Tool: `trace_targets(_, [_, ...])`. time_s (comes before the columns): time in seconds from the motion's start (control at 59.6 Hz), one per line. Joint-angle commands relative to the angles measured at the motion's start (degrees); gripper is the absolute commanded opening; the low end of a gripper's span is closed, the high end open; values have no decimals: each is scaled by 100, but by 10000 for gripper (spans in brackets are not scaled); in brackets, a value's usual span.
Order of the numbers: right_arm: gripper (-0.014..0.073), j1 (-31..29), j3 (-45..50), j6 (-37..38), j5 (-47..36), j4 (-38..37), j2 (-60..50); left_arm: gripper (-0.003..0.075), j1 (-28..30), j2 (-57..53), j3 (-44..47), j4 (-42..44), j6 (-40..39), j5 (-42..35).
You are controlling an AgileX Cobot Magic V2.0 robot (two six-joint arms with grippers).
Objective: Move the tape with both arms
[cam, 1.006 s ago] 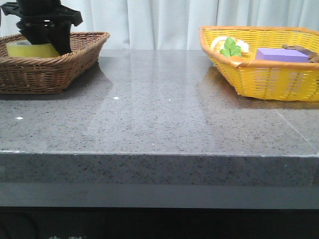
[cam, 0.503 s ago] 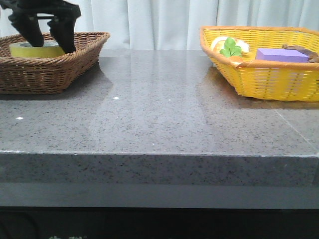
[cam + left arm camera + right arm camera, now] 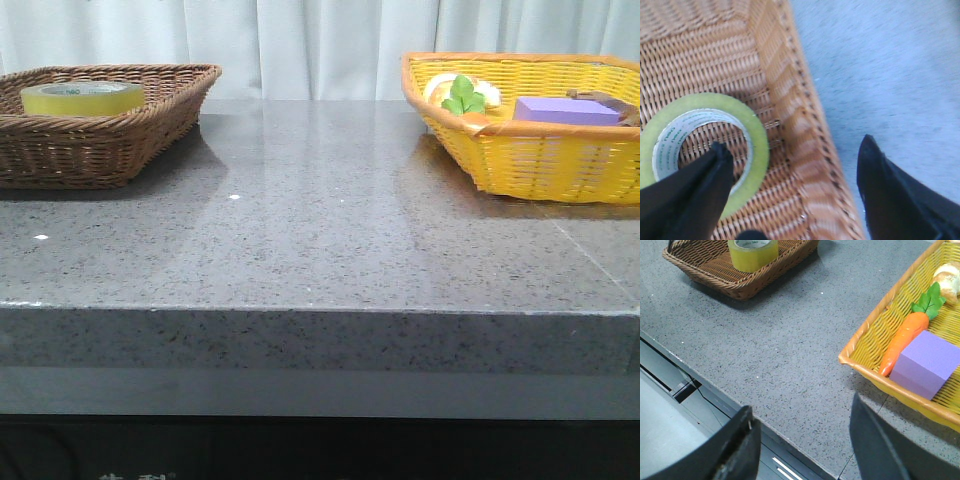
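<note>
Since both the left gripper (image 3: 790, 165) and right gripper (image 3: 800, 440) are partly open and hold nothing, the tape (image 3: 82, 97) in the brown basket (image 3: 150, 130) at the desk's (image 3: 320, 240) far left corner could get knocked by a finger and slip.

L gripper (image 3: 790, 185) jaws partly open, R gripper (image 3: 802, 440) likewise, nothing held

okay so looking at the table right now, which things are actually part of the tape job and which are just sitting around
Part of the job:
- wide yellow translucent tape roll, lying in the brown wicker basket
- left gripper, jaws open
- right gripper, jaws open

Just lying about:
- yellow woven basket
- purple rectangular block
- orange toy carrot
</note>
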Motion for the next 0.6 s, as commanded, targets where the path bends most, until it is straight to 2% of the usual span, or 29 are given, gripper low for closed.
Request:
trace_targets(0.0, [428, -20, -142, -44, -474, 25, 6, 513, -169, -753, 76, -126, -57, 21])
trace_targets(0.285, [428, -20, -142, -44, -474, 25, 6, 512, -821, -2122, 1579, -81, -57, -86])
trace_targets(0.587, [428, -20, -142, -44, -474, 25, 6, 512, -1509, -3754, 3722, -33, -57, -1234])
